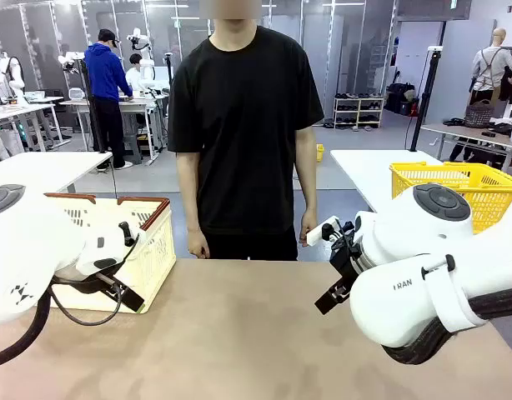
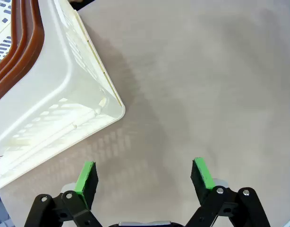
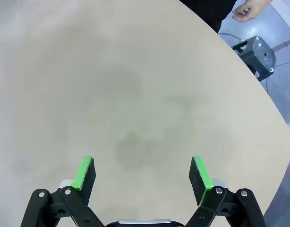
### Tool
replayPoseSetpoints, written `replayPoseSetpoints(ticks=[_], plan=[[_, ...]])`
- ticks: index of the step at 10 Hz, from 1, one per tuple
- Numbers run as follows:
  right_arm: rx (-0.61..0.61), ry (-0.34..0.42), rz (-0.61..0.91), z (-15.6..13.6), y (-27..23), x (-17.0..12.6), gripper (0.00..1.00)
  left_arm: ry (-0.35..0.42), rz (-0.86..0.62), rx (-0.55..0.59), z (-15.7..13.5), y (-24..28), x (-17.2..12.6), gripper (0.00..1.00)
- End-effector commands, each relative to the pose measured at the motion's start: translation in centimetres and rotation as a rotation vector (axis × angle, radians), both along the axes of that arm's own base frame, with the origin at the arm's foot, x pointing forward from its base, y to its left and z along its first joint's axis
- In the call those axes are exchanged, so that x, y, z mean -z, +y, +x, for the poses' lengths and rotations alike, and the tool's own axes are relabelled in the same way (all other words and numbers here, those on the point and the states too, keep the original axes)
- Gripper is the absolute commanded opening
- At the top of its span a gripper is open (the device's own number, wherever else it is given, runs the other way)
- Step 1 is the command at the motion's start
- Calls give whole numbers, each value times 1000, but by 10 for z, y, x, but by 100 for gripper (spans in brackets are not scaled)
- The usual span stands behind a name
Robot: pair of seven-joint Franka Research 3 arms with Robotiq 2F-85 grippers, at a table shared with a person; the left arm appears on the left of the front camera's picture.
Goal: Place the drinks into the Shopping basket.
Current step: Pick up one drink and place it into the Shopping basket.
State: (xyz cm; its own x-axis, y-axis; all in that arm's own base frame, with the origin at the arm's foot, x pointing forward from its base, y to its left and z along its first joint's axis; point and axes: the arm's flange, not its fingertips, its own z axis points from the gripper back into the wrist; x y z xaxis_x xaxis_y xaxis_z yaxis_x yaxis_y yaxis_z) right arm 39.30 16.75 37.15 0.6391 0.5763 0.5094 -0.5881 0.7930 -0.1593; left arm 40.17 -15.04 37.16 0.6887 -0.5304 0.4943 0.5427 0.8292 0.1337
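Note:
The Shopping basket [image 1: 153, 250] is a cream slotted crate with a reddish-brown rim, standing on the tan table at the left. In the left wrist view its corner [image 2: 55, 94] lies just up and left of my left gripper [image 2: 144, 172], which is open over bare tabletop with nothing between its green pads. My right gripper [image 3: 144, 171] is also open and empty above bare table at the right side. The drinks are out of view.
A person in black stands at the far edge, hands [image 1: 198, 246] hanging at the sides; one hand [image 3: 246, 10] is beyond the table's rim. A yellow mesh basket [image 1: 456, 185] sits on another table at the back right. A grey stool [image 3: 256, 52] stands on the floor.

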Motion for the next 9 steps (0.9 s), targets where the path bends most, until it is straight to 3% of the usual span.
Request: replayPoseSetpoints(ticks=[1, 9], plan=[[0, 0, 0, 0, 0, 0, 100, 0, 0, 1, 0, -1, 0, 100], [0, 0, 0, 0, 0, 0, 100, 0, 0, 1, 0, -1, 0, 100]])
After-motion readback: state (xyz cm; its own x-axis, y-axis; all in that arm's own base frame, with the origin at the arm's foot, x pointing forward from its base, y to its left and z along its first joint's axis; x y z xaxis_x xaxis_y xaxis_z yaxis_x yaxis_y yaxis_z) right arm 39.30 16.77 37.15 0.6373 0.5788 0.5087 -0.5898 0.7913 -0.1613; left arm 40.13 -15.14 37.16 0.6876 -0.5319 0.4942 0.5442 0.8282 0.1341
